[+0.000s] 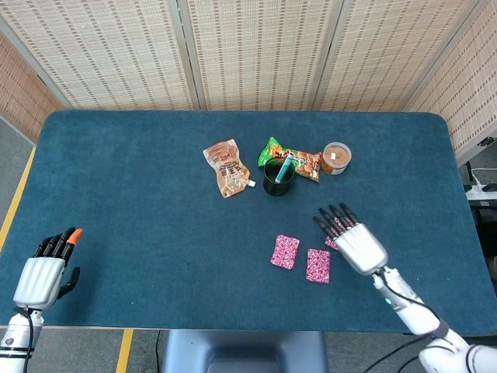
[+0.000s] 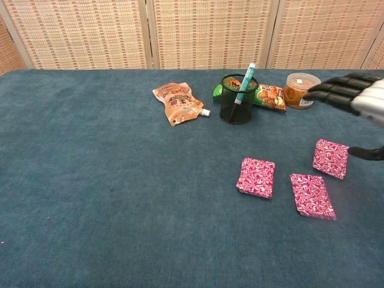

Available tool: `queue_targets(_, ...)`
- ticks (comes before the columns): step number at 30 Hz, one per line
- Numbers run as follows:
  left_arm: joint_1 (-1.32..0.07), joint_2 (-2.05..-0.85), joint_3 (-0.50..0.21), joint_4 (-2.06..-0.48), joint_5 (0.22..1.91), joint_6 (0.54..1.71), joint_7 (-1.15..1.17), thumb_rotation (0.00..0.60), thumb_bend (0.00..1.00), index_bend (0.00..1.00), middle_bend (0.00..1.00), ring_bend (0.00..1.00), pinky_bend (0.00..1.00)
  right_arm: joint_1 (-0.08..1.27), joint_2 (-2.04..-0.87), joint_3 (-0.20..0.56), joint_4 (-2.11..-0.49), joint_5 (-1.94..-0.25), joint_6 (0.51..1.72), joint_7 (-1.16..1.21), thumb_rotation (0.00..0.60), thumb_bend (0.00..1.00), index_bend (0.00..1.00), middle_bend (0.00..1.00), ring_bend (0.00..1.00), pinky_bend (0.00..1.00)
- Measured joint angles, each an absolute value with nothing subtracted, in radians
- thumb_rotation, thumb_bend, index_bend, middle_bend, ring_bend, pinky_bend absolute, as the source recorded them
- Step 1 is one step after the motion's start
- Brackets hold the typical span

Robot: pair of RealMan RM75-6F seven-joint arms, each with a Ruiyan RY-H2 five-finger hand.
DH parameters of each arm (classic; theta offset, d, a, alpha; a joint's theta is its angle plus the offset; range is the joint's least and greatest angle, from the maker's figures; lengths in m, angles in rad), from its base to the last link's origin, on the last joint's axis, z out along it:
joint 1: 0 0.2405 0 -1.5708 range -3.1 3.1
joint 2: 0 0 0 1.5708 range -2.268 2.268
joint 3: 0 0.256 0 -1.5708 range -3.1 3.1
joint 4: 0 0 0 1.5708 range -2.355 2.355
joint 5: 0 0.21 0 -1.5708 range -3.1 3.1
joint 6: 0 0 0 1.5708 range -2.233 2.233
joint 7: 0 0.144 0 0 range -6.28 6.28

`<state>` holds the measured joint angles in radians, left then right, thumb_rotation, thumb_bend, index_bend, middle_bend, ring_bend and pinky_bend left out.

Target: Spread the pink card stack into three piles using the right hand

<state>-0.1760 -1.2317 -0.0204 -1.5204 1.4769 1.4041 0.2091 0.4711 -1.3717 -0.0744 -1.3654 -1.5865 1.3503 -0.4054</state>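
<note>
Three pink card piles [image 2: 257,177] [image 2: 312,195] [image 2: 330,158] lie apart on the worktop [image 2: 108,180], near its front right, so the spreading looks finished. The right hand [image 1: 357,242] hovers above them, fingers spread, holding nothing; only withdrawal seems left.

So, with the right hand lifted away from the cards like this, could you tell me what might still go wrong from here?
1. The right hand hangs open right over the pile nearest it; a careless withdrawal could brush and scatter it.
2. The left pile and middle pile lie close together, so any nudge might merge them.
3. The pen cup stands just behind the piles; a wide swing could possibly tip it.
</note>
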Motion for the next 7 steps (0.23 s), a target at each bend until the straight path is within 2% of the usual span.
queue_targets(5,-0.174,-1.246,-0.023,-1.502,1.488,1.417,0.199,0.6,0.48,0.0,0.02,0.09,0.18,0.292,-1.309,-0.058,-1.41,-1.509,1.558,-0.373,0.6,0.21,0.0,0.03,0.0,0.08)
queue_targets(7,-0.176,-1.25,-0.024,-1.501,1.489,1.414,0.205,0.6,0.48,0.0,0.02,0.09,0.18,0.244,-1.286,-0.054,-1.415,-1.491,1.597,-0.331,0.6,0.21,0.0,0.02,0.0,0.08)
